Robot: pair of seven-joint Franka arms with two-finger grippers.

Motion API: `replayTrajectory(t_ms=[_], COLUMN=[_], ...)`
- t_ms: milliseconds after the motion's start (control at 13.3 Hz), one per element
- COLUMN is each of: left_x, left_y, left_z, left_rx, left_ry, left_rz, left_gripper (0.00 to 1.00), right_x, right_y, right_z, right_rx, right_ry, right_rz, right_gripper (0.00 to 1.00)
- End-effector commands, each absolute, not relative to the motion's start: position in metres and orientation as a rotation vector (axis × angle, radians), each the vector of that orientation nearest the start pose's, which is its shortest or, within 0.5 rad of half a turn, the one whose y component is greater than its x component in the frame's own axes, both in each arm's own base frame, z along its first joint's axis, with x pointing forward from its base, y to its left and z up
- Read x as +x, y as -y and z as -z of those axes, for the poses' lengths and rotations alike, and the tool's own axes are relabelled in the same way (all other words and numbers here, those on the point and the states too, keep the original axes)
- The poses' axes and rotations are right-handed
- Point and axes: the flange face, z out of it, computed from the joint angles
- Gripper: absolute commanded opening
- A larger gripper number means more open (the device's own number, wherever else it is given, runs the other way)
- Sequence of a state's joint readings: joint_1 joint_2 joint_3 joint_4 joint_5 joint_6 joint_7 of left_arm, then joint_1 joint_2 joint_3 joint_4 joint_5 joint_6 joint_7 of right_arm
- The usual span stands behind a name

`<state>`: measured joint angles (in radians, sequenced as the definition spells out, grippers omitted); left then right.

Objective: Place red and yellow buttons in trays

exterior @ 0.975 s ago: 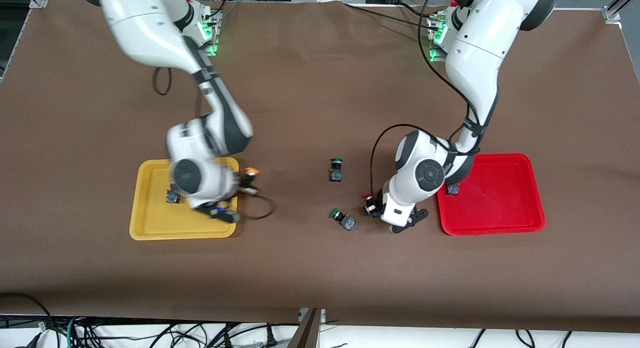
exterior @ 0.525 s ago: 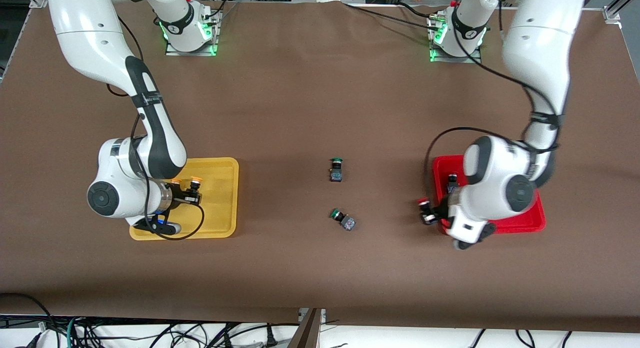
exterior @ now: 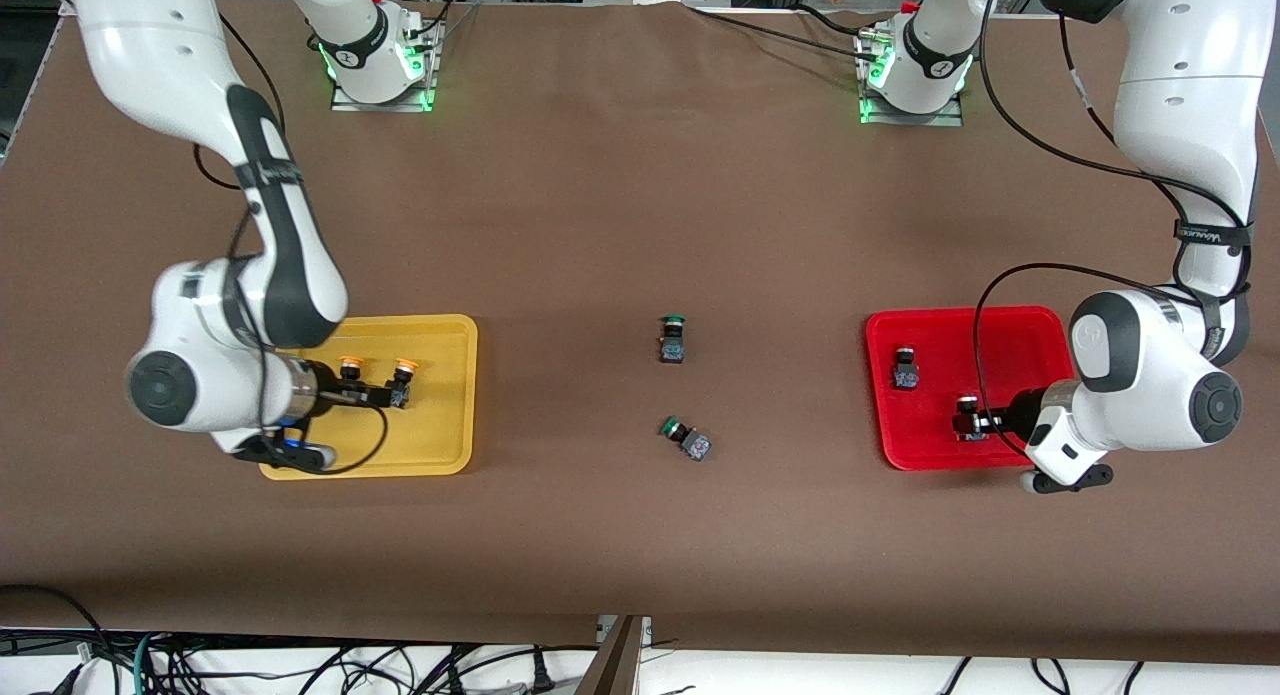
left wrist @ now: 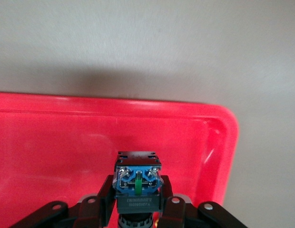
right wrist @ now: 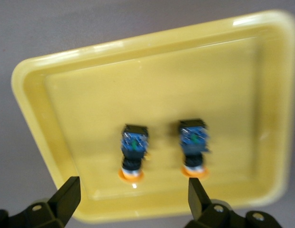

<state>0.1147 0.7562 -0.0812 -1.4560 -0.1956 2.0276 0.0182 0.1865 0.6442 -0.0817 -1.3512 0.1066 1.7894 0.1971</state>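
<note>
1. The left gripper (exterior: 985, 422) sits low over the shallow red plastic tray (exterior: 1000, 325), in the tray's part nearer the front camera. Its fingers clamp the dark blue-grey square base of a red-capped push-button switch (exterior: 966, 418). The left wrist view shows that base (left wrist: 138, 183) pinched between both fingers, with the tray floor just under it.

2. This switch's long axis lies roughly level, with the cap pointing away from the front camera. I judge that parting the fingers is all that is left for this arm, since the switch is already inside the rim.

3. A second red-capped switch (exterior: 905, 367) already lies in the red tray, farther from the front camera and apart from the held one.

4. The right gripper (exterior: 375, 393) hovers over the shallow yellow plastic tray (exterior: 440, 455). Its fingers are spread wide and hold nothing. In the right wrist view they straddle only the left switch without touching.

5. Two orange-capped push-button switches (exterior: 350, 367) (exterior: 404, 369) lie side by side in the yellow tray, so this arm looks free to lift straight away.

6. Two green-capped switches (exterior: 673, 338) (exterior: 686, 439) lie on the brown table cover (exterior: 640, 175) between the trays.
</note>
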Motion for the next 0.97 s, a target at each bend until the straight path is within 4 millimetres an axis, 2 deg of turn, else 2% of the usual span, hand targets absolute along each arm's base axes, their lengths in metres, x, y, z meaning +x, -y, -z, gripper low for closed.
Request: replayTrajectory(t_ms=[0, 150, 225, 300, 375, 450, 525, 600, 675, 750, 900], left_x=[0.699, 0.701, 0.704, 0.707, 0.707, 0.703, 0.697, 0.695, 0.694, 0.684, 0.651], left_y=[-0.007, -0.013, -0.013, -0.017, -0.025, -0.027, -0.024, -0.025, -0.029, -0.027, -0.009], left_z=[-0.221, -0.228, -0.246, -0.276, -0.31, -0.34, -0.361, -0.396, -0.435, -0.477, -0.545], left_rx=[-3.363, -3.367, -3.368, -3.369, -3.37, -3.37, -3.372, -3.37, -3.365, -3.339, -3.132], left_ry=[0.156, 0.168, 0.171, 0.182, 0.184, 0.171, 0.172, 0.163, 0.14, 0.101, -0.062], left_rz=[-0.313, -0.296, -0.253, -0.183, -0.116, -0.101, -0.137, -0.071, 0.028, 0.09, 0.042], left_gripper=[1.0, 1.0, 1.0, 1.0, 1.0, 1.0, 1.0, 1.0, 1.0, 1.0, 1.0], right_x=[0.676, 0.654, 0.638, 0.621, 0.611, 0.598, 0.589, 0.584, 0.572, 0.562, 0.546], right_y=[-0.068, -0.056, -0.05, -0.05, -0.049, -0.047, -0.051, -0.033, -0.03, -0.025, -0.005], right_z=[-0.423, -0.478, -0.509, -0.54, -0.56, -0.576, -0.588, -0.603, -0.625, -0.636, -0.644], right_rx=[-3.115, -3.109, -3.103, -3.104, -3.104, -3.098, -3.105, -3.111, -3.105, -3.105, -3.099], right_ry=[-0.064, -0.068, -0.087, -0.091, -0.085, -0.077, -0.045, -0.079, -0.087, -0.102, -0.149], right_rz=[-0.336, -0.347, -0.364, -0.358, -0.324, -0.303, -0.277, -0.232, -0.166, -0.142, -0.134], right_gripper=[1.0, 1.0, 1.0, 1.0, 1.0, 1.0, 1.0, 1.0, 1.0, 1.0, 1.0])
